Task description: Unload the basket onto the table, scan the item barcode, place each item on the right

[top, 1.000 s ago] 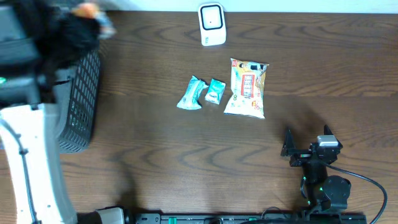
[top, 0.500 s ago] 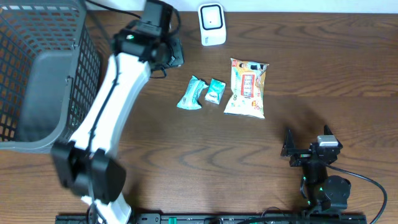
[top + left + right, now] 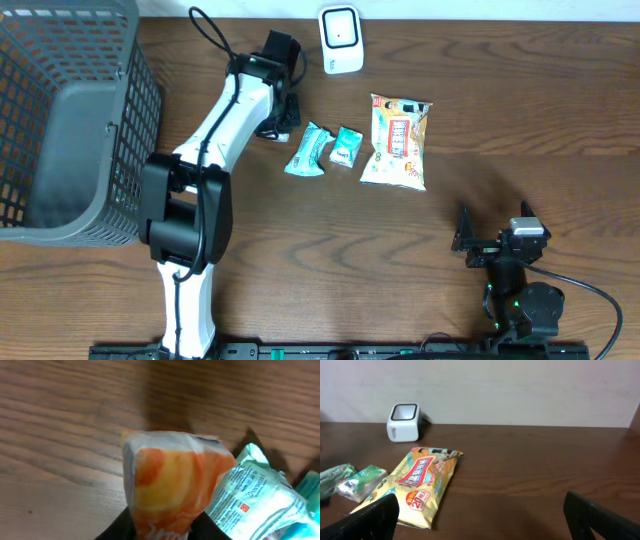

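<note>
The left gripper (image 3: 284, 112) was opening to let go of an orange packet (image 3: 170, 485). Only the left wrist view showed this: the dark fingers (image 3: 116, 531) were opening at both sides of the packet's lower end at 6 o'clock in that frame, and the packet stood up over the table (image 3: 60, 435). From overhead the packet was hidden beneath the gripper, so that view gave only its place, at 7 o'clock from the scanner (image 3: 341, 40) and apart from it.

A teal packet (image 3: 308, 150) lay just beside the gripper at 4 o'clock. In the wrist view the same packet sat at 3 o'clock of the orange one, their edges touching or overlapping; which, I could not tell. A smaller teal packet (image 3: 346, 146) lay against its 3 o'clock side, and a bag (image 3: 398, 142) lay further along at 3 o'clock. The left arm (image 3: 215, 140) ran from 7 o'clock of the table up to the gripper, past a basket (image 3: 130, 150) at 9 o'clock, seen only from overhead.

The right gripper (image 3: 493, 228) sat at 5 o'clock of the table, well apart from everything. Its wrist view showed its fingers (image 3: 370, 520) spread wide with nothing between them. That low view also showed the scanner's dark window facing up, at 11 o'clock from the bag.
</note>
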`<action>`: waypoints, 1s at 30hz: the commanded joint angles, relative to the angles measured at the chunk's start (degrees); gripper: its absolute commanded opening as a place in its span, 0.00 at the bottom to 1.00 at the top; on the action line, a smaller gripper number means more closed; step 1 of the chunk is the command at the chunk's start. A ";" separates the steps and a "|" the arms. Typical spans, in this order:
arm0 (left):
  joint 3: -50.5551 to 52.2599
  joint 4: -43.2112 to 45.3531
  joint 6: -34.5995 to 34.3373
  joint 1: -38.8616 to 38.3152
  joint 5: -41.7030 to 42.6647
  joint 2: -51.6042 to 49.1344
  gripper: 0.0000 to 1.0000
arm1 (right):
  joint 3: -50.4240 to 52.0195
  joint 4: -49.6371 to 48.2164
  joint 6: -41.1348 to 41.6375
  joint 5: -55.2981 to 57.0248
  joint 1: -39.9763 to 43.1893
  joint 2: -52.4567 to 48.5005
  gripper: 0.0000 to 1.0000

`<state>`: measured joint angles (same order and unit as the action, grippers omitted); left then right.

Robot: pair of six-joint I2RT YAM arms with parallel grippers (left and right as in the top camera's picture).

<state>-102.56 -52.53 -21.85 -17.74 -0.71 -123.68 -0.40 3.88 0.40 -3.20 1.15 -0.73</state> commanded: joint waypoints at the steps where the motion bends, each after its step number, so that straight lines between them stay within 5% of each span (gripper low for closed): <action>1: 0.33 -0.07 0.63 -0.13 0.26 -0.48 0.42 | 0.09 0.22 0.39 -0.35 -0.50 0.20 0.99; 6: -1.05 -0.31 0.66 0.61 0.26 1.11 0.63 | 0.09 0.22 0.39 -0.35 -0.50 0.20 0.99; 9: -3.28 -0.96 0.66 1.57 0.24 4.02 0.67 | 0.09 0.22 0.39 -0.35 -0.50 0.20 0.99; 10: -3.78 -0.96 0.63 1.97 0.24 5.27 0.76 | 0.09 0.20 0.39 -0.35 -0.50 0.20 0.99; 11: -4.33 -0.52 0.63 2.71 0.20 7.69 0.98 | 0.09 0.22 0.39 -0.35 -0.50 0.20 0.99; 23: -4.46 9.77 6.19 22.56 0.04 33.64 0.98 | 0.09 0.22 0.39 -0.35 -0.50 0.20 0.99; 30: -3.72 -1.75 6.51 42.73 0.07 33.20 0.98 | 0.09 0.22 0.39 -0.35 -0.50 0.20 0.99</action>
<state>-107.18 -49.45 -16.43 18.94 -0.38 -87.72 -0.40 3.88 0.40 -3.18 1.15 -0.73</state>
